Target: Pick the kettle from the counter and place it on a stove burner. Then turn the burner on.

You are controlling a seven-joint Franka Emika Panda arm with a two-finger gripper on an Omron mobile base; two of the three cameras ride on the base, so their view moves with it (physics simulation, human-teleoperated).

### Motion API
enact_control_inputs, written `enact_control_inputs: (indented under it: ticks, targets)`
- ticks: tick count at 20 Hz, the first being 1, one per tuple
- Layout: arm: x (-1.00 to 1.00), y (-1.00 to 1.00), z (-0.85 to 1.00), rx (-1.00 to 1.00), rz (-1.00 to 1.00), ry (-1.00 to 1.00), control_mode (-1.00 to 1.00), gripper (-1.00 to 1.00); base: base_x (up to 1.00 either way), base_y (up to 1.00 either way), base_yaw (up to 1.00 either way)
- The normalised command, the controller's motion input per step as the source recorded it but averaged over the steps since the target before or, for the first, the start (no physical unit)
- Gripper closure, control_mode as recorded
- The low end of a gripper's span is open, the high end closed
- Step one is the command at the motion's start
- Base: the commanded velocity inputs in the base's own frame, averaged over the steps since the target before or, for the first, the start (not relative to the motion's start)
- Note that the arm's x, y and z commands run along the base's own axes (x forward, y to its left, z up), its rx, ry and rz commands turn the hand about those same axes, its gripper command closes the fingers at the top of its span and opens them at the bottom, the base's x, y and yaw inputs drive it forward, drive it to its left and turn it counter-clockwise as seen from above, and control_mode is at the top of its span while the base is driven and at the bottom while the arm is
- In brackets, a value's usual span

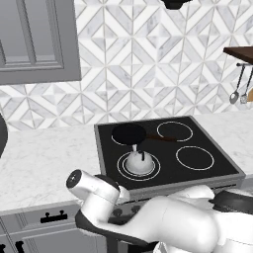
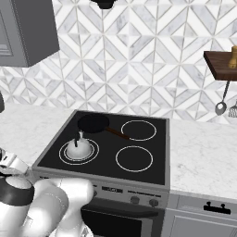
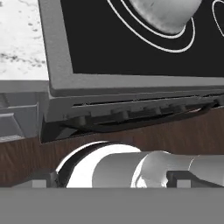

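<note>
A: Where is the kettle [image 1: 139, 162] now?

B: On the stove burner [image 1: 123, 171], front-left one, the double white ring in the black glass. It stands upright inside the rings, thin spout up, small knob on top. Rings are white, not red.

A: And in the right base view?

B: Same. Kettle [image 2: 78, 148] sits in the middle of the two rings [image 2: 93, 159], near the front-left corner of the cooktop [image 2: 139, 173].

A: Anything next to it?

B: A flat black pan [image 1: 128, 133] on the back-left ring, just behind the kettle, handle pointing to the right. The other two rings on the right side are single circles.

A: The counter?

B: White marble counter [image 1: 44, 163] on the left of the stove, and more of it [image 2: 203, 155] on the right.

A: The gripper, is it holding smth?

B: I cannot see the fingertips well. Jaws are spread wide, it grasps nothing. The hand is low, in front of the stove. Hand view looks at the stove's front edge, with a row of knobs [image 3: 120, 113] under the rim and the bottom of the kettle [image 3: 164, 15] at the top.

A: On the wall?

B: Ladles hang under a wooden shelf [image 2: 221, 62] on the right.
</note>
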Motion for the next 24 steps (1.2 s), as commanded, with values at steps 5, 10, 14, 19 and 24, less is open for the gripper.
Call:
enact_control_inputs:
  ticks: [5, 10, 14, 19, 24]
  targets:
    - [-0.30, 0.00, -0.37, 0.08, 0.00, -0.35, -1.00, -1.00, 0.00, 0.00, 0.00]
    - [-0.01, -0.01, -0.43, 0.08, 0.00, -0.40, -1.00, -1.00, 0.00, 0.00, 0.00]
    - [0.00, 0.00, -0.32, 0.05, 0.00, -0.33, -1.00, -1.00, 0.00, 0.00, 0.00]
    - [0.00, 0.00, -0.04, 0.00, 0.00, -0.23, -1.00, -1.00, 0.00, 0.00, 0.00]
    - [0.00, 0.00, -0.02, 0.00, 0.00, -0.19, -1.00, -1.00, 0.00, 0.00, 0.00]
